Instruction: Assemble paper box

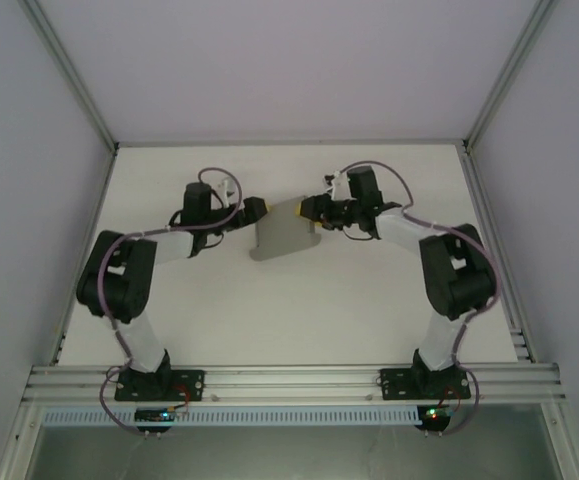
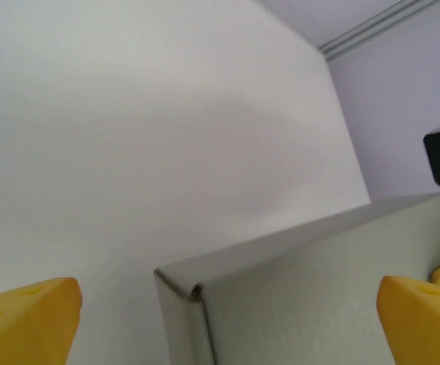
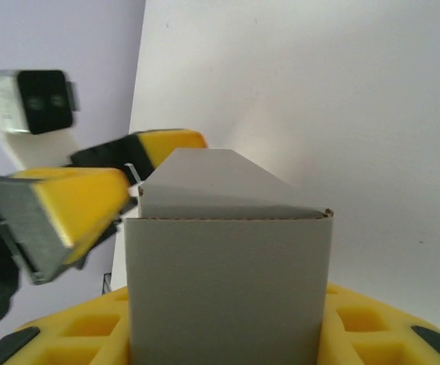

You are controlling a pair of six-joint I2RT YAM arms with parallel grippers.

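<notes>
Mid-frame in the top view, the paper box point(image 1: 285, 232) is folded into shape (closing flaps likely remain); right pincer point(image 1: 315, 211) grips it, left pincer point(image 1: 257, 210) gapes wide.

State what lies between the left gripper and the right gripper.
The paper box lies between the left gripper and the right gripper, seen in the top external view.

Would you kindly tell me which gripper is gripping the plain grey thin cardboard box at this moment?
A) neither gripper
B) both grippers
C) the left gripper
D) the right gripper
D: in the right wrist view the right gripper is closed against both sides of the grey cardboard box, while the left gripper is wide open, clear of it.
</notes>
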